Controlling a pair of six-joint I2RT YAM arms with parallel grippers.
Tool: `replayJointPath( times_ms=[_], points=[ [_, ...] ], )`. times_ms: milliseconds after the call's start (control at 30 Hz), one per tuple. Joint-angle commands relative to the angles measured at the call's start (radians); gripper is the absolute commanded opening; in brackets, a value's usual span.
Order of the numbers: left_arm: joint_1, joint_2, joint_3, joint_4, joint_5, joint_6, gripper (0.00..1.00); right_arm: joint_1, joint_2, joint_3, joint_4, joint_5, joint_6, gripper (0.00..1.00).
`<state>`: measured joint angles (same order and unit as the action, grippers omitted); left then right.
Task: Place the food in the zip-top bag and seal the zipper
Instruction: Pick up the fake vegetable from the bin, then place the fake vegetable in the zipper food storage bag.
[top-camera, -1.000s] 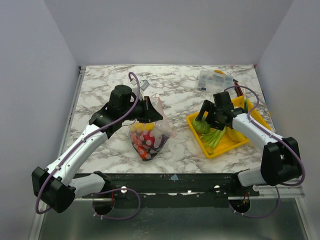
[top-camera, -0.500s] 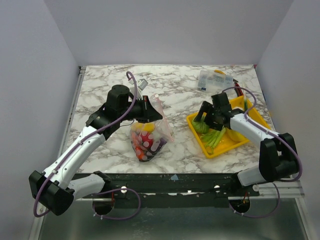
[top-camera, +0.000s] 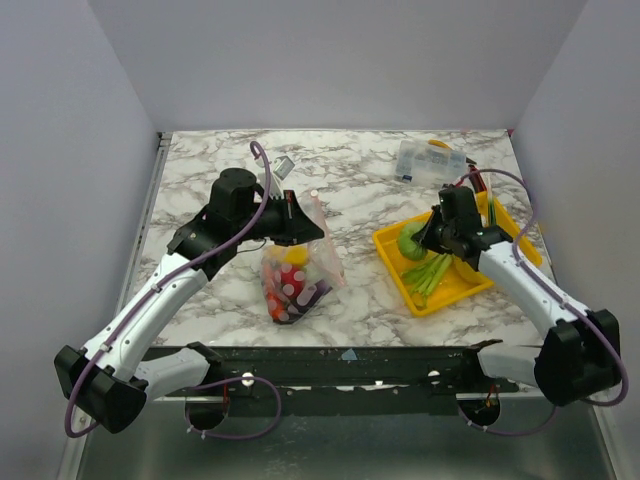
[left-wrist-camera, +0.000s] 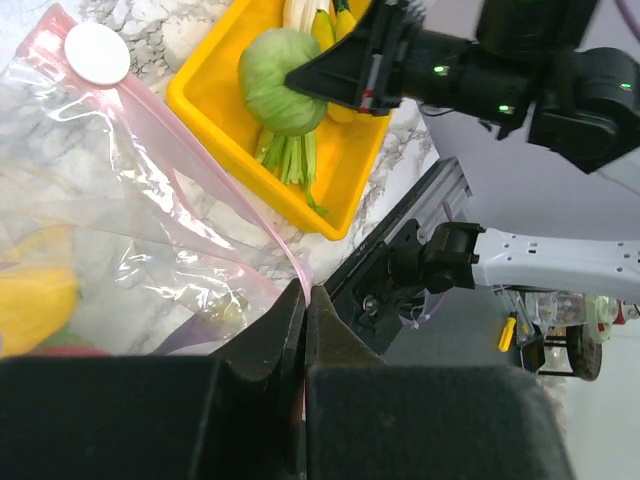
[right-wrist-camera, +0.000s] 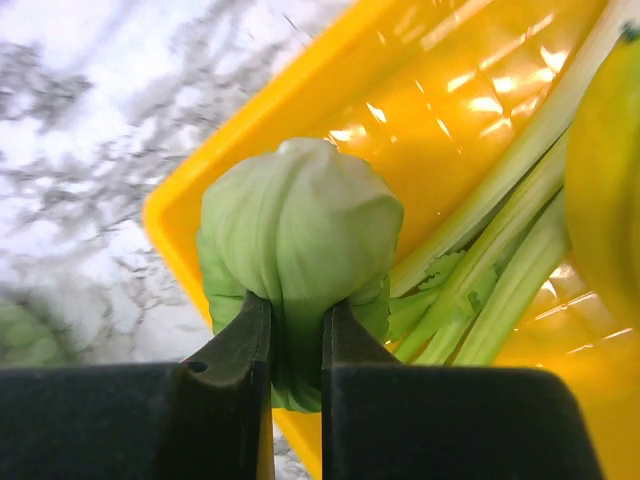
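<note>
The zip-top bag (top-camera: 297, 272) hangs upright at the table's middle, with red and yellow food (top-camera: 287, 285) inside. My left gripper (top-camera: 303, 229) is shut on the pink zipper (left-wrist-camera: 205, 205) at the bag's (left-wrist-camera: 110, 220) mouth; the left wrist view has the strip running in between my closed fingertips (left-wrist-camera: 305, 296). My right gripper (top-camera: 426, 238) is over the yellow tray (top-camera: 458, 288), shut on a round green vegetable (top-camera: 410, 242). The right wrist view shows the two fingers pinching the base of that green vegetable (right-wrist-camera: 300, 235) above the tray (right-wrist-camera: 470, 110).
Green stalks (top-camera: 428, 272) and a yellow banana (right-wrist-camera: 608, 200) lie in the tray. A rigid clear compartment box (top-camera: 430, 160) stands at the back right. A small grey camera is mounted on my left gripper. A white disc (left-wrist-camera: 97, 53) sits on the bag's corner.
My right gripper has gone from wide open to shut on the round green vegetable and has shifted slightly right with it. The left gripper keeps its hold on the zipper strip.
</note>
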<state>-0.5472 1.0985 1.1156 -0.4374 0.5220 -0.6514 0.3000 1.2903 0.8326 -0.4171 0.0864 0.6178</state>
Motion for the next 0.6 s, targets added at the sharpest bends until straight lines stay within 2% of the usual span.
replayJointPath(
  times_ms=[0,200,400,567],
  points=[
    [-0.004,-0.008,0.040,0.000,0.036,0.015,0.00,0.013,-0.154,0.135,-0.092,0.012,-0.099,0.00],
    [-0.004,-0.013,0.050,-0.018,0.020,0.025,0.00,0.091,-0.218,0.272,-0.050,-0.274,-0.071,0.00],
    [-0.004,-0.036,0.035,-0.017,0.006,0.034,0.00,0.161,-0.270,0.226,0.175,-0.492,0.092,0.00],
    [-0.004,-0.058,0.025,-0.009,0.009,0.038,0.00,0.199,-0.269,0.172,0.317,-0.553,0.205,0.00]
  ],
)
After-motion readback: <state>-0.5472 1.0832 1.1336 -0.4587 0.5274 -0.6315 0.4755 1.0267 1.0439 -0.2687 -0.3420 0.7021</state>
